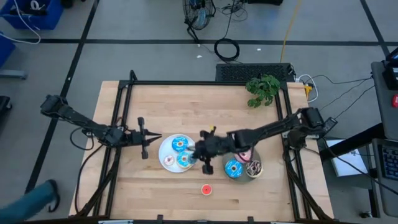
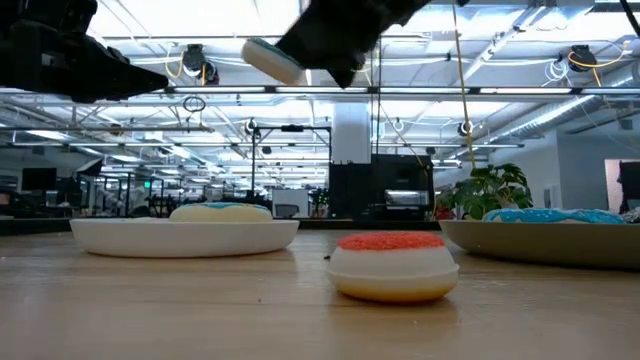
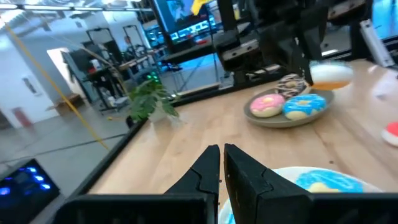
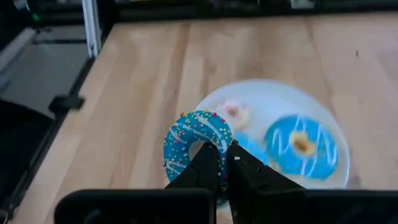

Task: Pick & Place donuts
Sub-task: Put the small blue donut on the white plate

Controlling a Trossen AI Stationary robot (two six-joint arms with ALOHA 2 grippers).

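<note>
A: Where's the blue donut (image 4: 194,144) now?

B: Pinched through its rim in the shut right gripper (image 1: 202,155), lifted above the white plate's (image 1: 163,151) right edge, mid-frame in the high view.

A: And the target?

B: Probably the grey plate (image 1: 251,177), directly right of it. The left gripper (image 1: 147,138) waits closed, empty, left of the white plate.

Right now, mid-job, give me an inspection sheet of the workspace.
Surface: wooden table, dry and bare in places.
Job's things: white plate holds donuts; grey plate holds blue, pink and brown ones; small red donut loose on the table.
Clutter: potted plant at far edge.
Grippers: right gripper shut on blue donut above white plate; left gripper shut beside it, holding nothing.
Cables: coiled on floor.
Surroundings: a person's leg and shoe beside the table.
</note>
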